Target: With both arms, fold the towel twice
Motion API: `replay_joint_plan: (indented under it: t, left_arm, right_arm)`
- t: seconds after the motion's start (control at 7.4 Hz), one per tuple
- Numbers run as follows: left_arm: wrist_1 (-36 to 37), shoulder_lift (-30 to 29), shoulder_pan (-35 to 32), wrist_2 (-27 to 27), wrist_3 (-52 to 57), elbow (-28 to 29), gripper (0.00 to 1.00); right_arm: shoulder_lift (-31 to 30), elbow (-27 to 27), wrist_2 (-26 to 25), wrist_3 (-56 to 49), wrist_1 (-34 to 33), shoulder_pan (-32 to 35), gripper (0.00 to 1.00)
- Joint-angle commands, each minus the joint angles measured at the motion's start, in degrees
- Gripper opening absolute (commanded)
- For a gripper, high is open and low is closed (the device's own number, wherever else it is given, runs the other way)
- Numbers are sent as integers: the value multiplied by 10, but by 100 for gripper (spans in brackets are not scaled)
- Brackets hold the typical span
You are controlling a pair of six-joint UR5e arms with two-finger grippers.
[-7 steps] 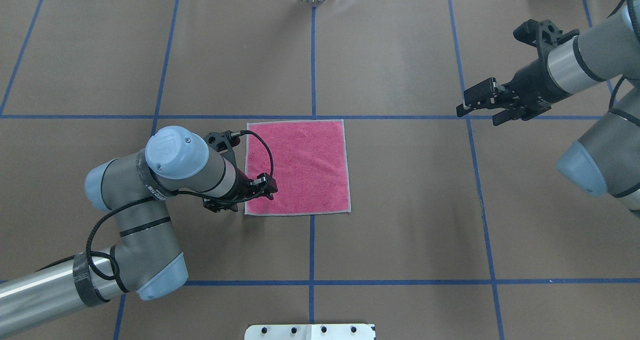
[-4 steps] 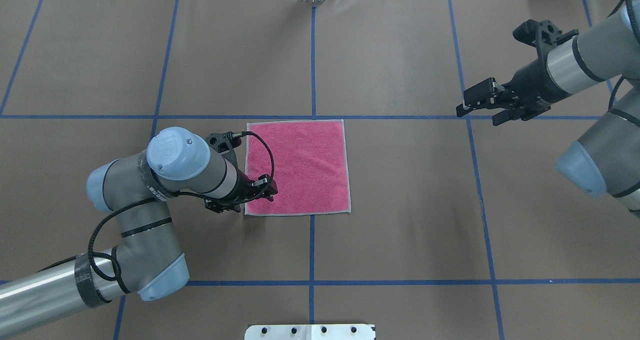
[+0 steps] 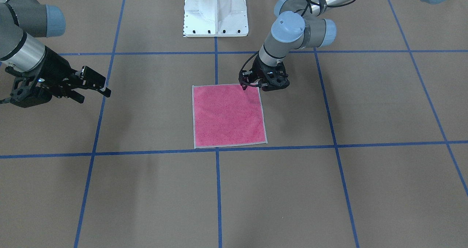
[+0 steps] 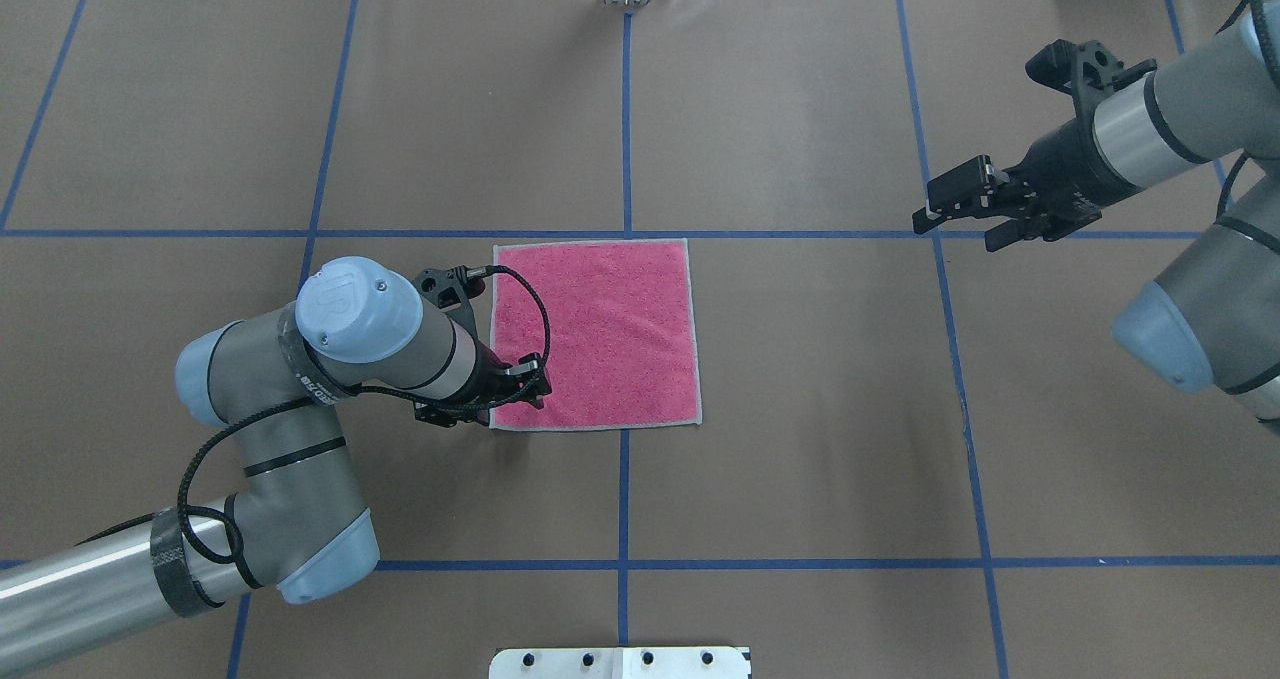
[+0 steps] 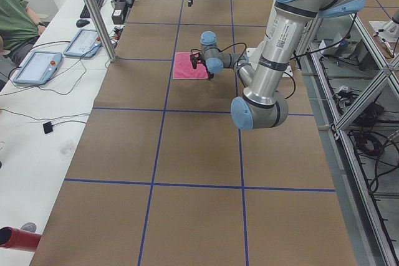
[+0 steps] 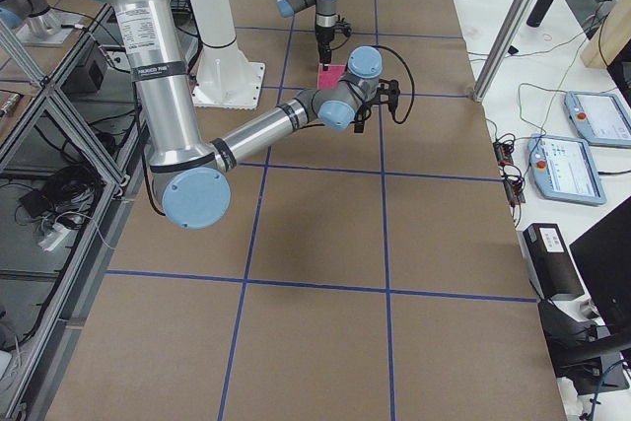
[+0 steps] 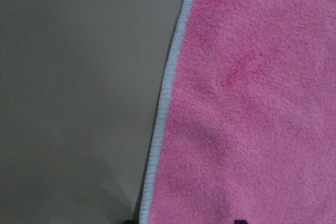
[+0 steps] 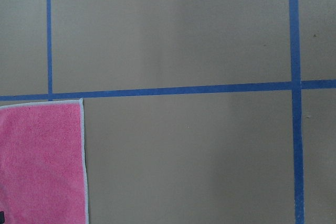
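Observation:
The towel (image 4: pixel 600 334) lies flat and unfolded on the brown table, pink face up, with a pale border. It also shows in the front view (image 3: pixel 228 114), the left wrist view (image 7: pixel 252 93) and the right wrist view (image 8: pixel 42 161). My left gripper (image 4: pixel 528 397) is low over the towel's near-left corner, also seen from the front (image 3: pixel 250 87). Its jaws are open and straddle the border, with only the dark tips at the bottom edge of the left wrist view. My right gripper (image 4: pixel 945 221) hangs open and empty far to the right of the towel.
The white pedestal base (image 3: pixel 215 10) stands at the robot's edge of the table. Blue tape lines (image 4: pixel 625 109) cross the brown cover. An operator (image 5: pixel 15 23) and tablets (image 5: pixel 37 66) are beyond the far edge, behind an aluminium post (image 5: pixel 93 10).
My left gripper has moved a little toward the robot along the towel's left edge, closer to its near-left corner. The right arm and the towel have not moved.

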Motion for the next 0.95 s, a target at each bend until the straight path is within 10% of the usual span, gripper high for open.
replay_joint_plan:
  t: [0.0, 0.81]
  left_arm:
    - [0, 2, 1, -2, 0, -2, 69]
    - [3, 6, 3, -5, 0, -4, 64]
  right_arm:
    - [0, 0, 0, 0, -1, 0, 100]
    - [0, -1, 1, 0, -1, 0, 100]
